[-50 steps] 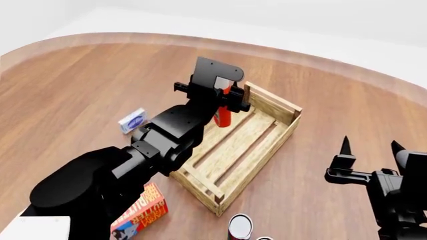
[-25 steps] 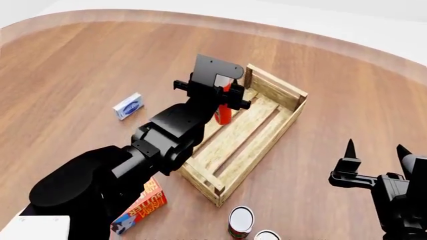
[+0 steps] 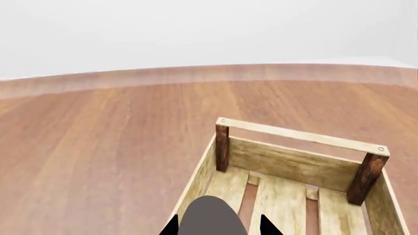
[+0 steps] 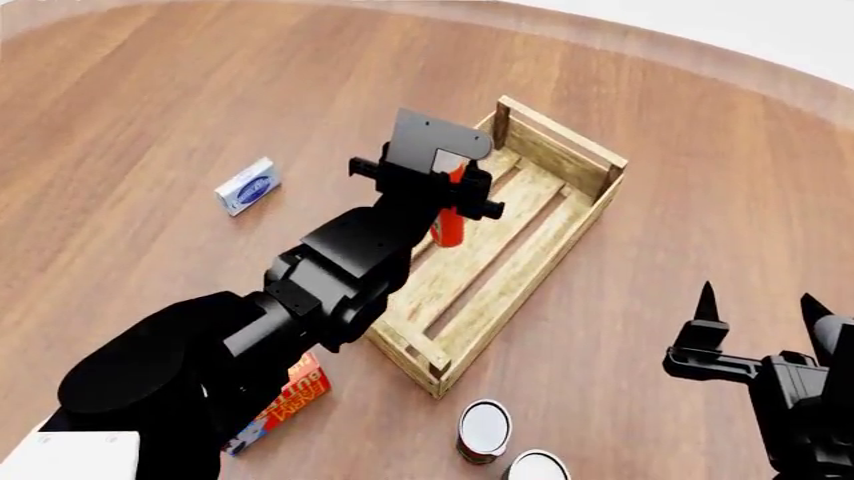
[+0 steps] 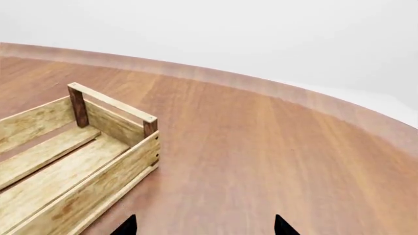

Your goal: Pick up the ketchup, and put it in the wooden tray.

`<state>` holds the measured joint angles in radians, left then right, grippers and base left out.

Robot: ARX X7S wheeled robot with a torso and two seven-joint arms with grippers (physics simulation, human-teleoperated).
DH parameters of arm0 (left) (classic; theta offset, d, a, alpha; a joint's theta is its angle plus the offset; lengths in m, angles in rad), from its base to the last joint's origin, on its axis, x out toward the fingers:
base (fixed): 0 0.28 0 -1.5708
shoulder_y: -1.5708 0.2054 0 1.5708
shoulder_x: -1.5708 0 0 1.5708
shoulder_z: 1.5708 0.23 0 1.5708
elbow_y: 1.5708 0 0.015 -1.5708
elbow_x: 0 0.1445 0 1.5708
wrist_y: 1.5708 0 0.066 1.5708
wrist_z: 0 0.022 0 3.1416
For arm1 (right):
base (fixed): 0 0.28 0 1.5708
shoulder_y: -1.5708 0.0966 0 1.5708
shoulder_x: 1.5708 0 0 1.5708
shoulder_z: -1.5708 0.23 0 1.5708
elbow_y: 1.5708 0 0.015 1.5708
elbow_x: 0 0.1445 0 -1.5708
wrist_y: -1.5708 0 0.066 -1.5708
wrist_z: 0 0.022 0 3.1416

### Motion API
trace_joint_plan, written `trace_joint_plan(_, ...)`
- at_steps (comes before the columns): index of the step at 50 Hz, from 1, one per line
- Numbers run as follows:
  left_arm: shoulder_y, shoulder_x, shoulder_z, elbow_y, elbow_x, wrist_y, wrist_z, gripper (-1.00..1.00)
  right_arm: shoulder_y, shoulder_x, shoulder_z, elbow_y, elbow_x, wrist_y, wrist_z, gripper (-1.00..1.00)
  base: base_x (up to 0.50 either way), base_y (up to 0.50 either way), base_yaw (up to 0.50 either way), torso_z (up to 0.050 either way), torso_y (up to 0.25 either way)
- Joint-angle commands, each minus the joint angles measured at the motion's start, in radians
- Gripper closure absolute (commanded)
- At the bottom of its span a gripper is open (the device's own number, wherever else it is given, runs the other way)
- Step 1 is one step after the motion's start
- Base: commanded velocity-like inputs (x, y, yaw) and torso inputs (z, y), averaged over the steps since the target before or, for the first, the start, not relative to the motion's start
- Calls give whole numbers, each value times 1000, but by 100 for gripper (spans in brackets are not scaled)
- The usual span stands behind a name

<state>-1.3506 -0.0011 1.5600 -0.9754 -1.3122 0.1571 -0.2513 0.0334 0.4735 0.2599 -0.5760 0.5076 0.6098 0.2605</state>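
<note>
My left gripper (image 4: pixel 449 192) is shut on the ketchup (image 4: pixel 450 222), an orange-red bottle held upright. It hangs over the far left part of the wooden tray (image 4: pixel 550 262), just inside the left wall. In the left wrist view the bottle's rounded top (image 3: pixel 210 218) fills the gap between the dark fingertips (image 3: pixel 171 227), with the wooden tray's far end (image 3: pixel 297 136) beyond. I cannot tell whether the bottle touches the slats. My right gripper (image 4: pixel 758 308) is open and empty, well right of the wooden tray (image 5: pixel 98 188). It also shows in the right wrist view (image 5: pixel 203 226) above bare wood.
A small blue-and-white box (image 4: pixel 248 186) lies left of the tray. A red-and-orange butter box (image 4: pixel 288 404) lies near my left arm's base. Two cans (image 4: pixel 482 431) (image 4: pixel 534 467) stand in front of the tray's near corner. The wooden table (image 4: pixel 160 100) curves away at the back.
The head view has tilted down, so the tray and boxes sit higher in the picture. The left gripper with the ketchup is now farther from the tray's far corner post.
</note>
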Motion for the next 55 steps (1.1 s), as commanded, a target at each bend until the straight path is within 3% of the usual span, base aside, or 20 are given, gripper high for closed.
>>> trace_joint_plan(1,-6,1,-12,5,22,12,-1,100,6,-2,-7,9,-4,-7,2,-100,0,0,0,0,0)
trace_joint_plan(55,66,1,-15,-14,48,1,-21,100,88,-49,-108,173,-86,-74,26,-100,0,0,0,0,0)
